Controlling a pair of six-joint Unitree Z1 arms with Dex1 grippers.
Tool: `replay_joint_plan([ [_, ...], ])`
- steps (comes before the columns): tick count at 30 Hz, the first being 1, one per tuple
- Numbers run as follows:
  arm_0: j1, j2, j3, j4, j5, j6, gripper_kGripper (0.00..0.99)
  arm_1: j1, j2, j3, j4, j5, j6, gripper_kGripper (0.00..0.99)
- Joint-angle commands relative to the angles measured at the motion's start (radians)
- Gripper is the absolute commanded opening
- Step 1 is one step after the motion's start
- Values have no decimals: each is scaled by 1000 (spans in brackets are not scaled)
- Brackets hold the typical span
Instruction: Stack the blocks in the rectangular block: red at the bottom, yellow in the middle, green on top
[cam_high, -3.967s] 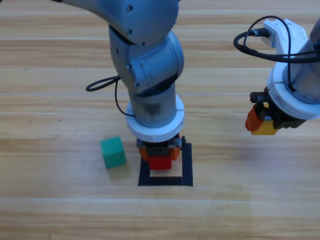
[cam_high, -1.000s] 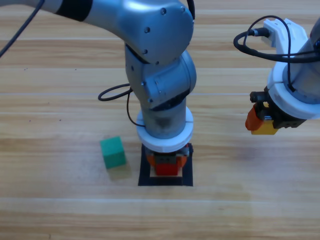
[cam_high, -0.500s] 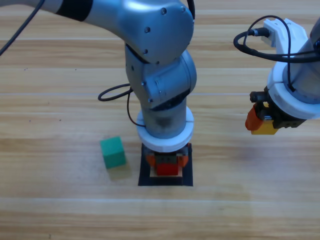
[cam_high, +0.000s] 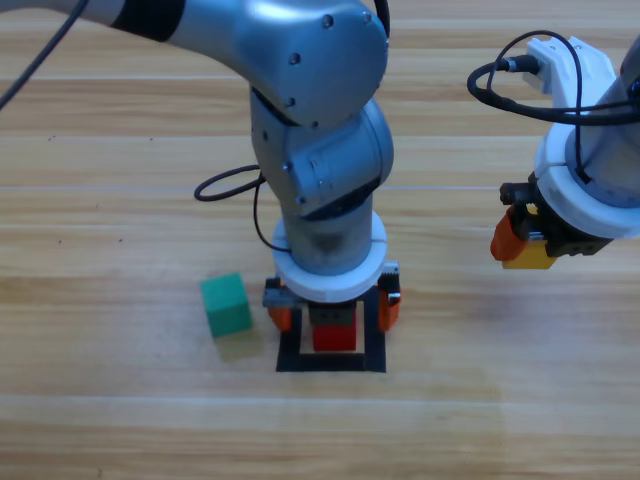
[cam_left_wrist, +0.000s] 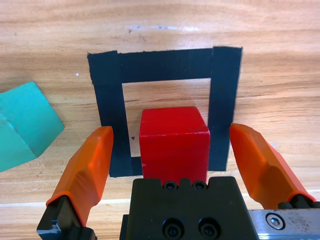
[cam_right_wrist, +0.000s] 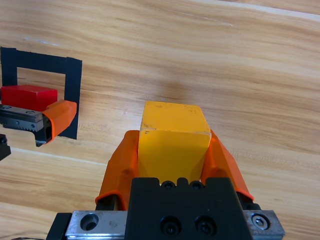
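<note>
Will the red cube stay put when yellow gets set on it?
Probably: the red cube sits flat inside the tape outline, so it shouldn't roll. Its glossy faces look slippery, so the yellow cube could slide if placed off-centre.

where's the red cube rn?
High view, lower centre: red cube sits inside the black tape rectangle, between the left tool's open jaws, untouched.
</note>
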Motion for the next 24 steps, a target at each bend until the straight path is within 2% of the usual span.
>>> replay_joint_plan([
  [1,-21,-144,-187,113,67,-8,990,-24,24,-30,54,-8,-8,0],
  [4,-35,-233,-378,306,149,-36,990,-24,61,-87,106,-1,6,0],
  [7,-47,-387,-269,354,224,-86,990,-15,116,-167,169,26,17,0],
  [12,-46,-653,-3,363,320,-86,990,36,194,-302,252,55,61,0],
  [14,-43,-711,47,363,342,-51,990,59,242,-378,299,65,90,0],
  [24,-37,-832,228,351,363,-14,990,169,440,-688,459,65,153,0],
])
